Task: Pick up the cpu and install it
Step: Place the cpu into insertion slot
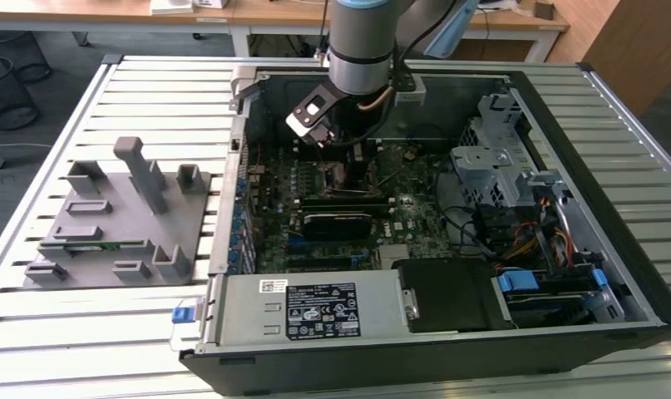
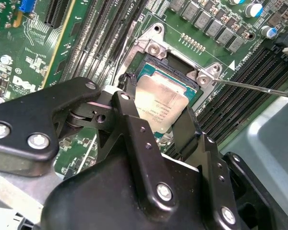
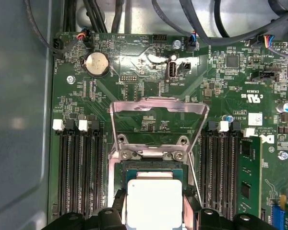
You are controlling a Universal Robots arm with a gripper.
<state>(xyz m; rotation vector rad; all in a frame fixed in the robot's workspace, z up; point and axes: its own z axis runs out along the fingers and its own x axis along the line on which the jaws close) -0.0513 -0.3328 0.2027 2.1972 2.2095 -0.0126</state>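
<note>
Holding the cpu (image 2: 159, 106) at the open socket (image 2: 149, 64).
You had the gripper (image 2: 155, 98) jaws pinching its opposite edges.

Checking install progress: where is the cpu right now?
In both wrist views the cpu lies at the open motherboard socket, beside the raised metal load plate, with memory slots on either side.

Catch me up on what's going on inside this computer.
A robot arm reaches into the open computer case. Its gripper has the jaws shut on the cpu, holding it at the motherboard socket, whose metal retention plate is swung up. Whether the cpu is fully seated cannot be told.
</note>
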